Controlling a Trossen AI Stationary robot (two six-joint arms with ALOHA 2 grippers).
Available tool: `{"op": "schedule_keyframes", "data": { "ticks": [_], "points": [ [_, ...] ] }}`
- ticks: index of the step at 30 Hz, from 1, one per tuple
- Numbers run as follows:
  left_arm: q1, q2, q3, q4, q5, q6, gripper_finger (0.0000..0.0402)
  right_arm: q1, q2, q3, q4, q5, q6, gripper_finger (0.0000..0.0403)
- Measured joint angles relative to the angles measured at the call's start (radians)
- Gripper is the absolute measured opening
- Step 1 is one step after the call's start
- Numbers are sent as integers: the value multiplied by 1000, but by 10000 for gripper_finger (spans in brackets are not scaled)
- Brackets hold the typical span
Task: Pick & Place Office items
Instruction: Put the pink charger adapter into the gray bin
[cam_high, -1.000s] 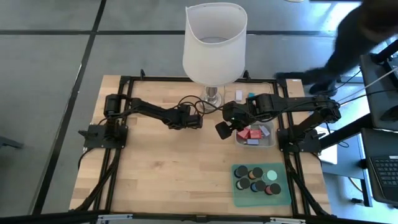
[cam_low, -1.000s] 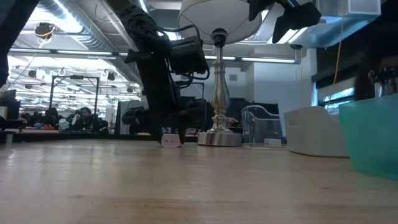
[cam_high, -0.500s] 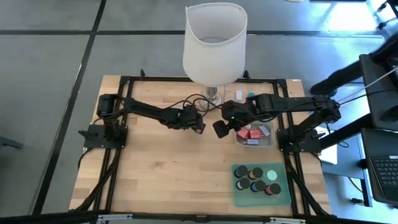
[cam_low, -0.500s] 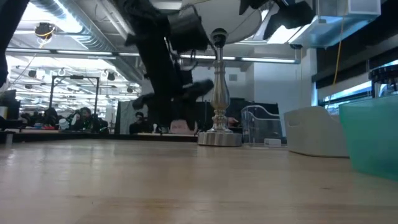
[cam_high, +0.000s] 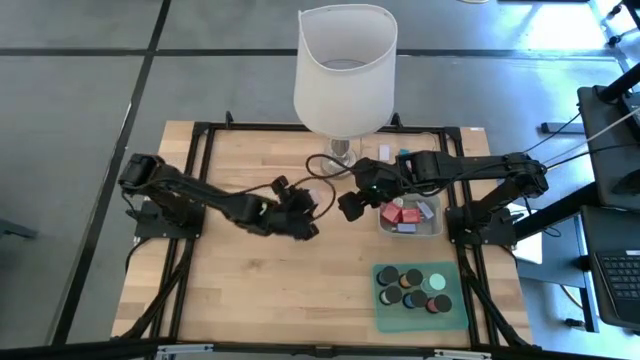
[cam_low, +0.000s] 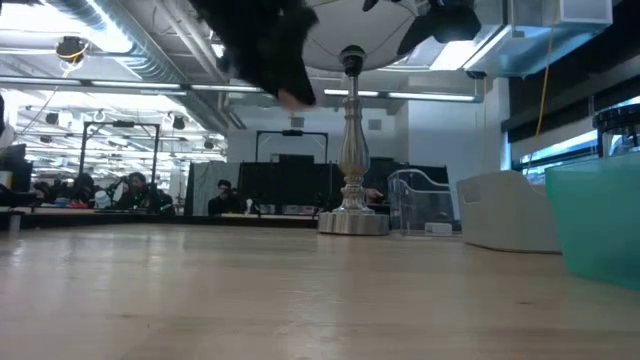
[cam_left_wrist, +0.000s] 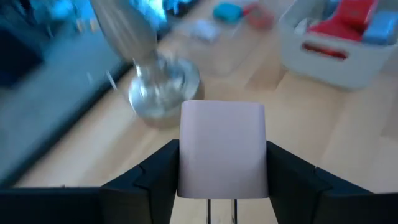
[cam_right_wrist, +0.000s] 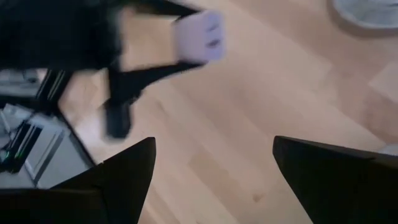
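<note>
My left gripper (cam_high: 305, 222) hangs over the table's middle, shut on a pale pink block (cam_left_wrist: 221, 149). The block also shows high up in the low view (cam_low: 293, 97) and in the right wrist view (cam_right_wrist: 199, 35). My right gripper (cam_high: 348, 207) floats open just right of it, between the lamp base (cam_high: 342, 155) and the grey tray (cam_high: 410, 215), touching nothing. Red and pink blocks lie in that tray. Black cylinders and a mint-green disc (cam_high: 437, 281) sit on the green mat (cam_high: 378, 318). My left gripper pinches the pale pink block between its two fingers (cam_left_wrist: 163, 171), one on each opposite side face (cam_left_wrist: 186, 155). The block's broad face stands upright between them. It is lifted clear of the table, well above the wood in the low view.
The large white-shaded lamp (cam_high: 345, 70) stands at the far middle, its metal foot (cam_low: 352, 222) on the wood. A clear tray (cam_high: 400, 152) sits right of the foot. Black frame rails run along the table's edges. Bare wood lies at the near left.
My left gripper has lifted the pale pink block off the table beside the lamp foot, carrying it up and toward the near edge. My right gripper has drifted slightly left, still open. A person at the far right has walked out of the high view.
</note>
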Motion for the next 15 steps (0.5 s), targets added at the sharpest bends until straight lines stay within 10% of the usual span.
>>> {"op": "schedule_keyframes", "data": {
  "ticks": [8, 15],
  "points": [
    [-122, -66, 0, 18, -309, 104, 196, 0, 0, 0, 16, 169, 18, 327],
    [-150, -65, 0, 180, -311, 258, 197, -1, 0, 0, 149, 255, 19, 327]
  ]
}}
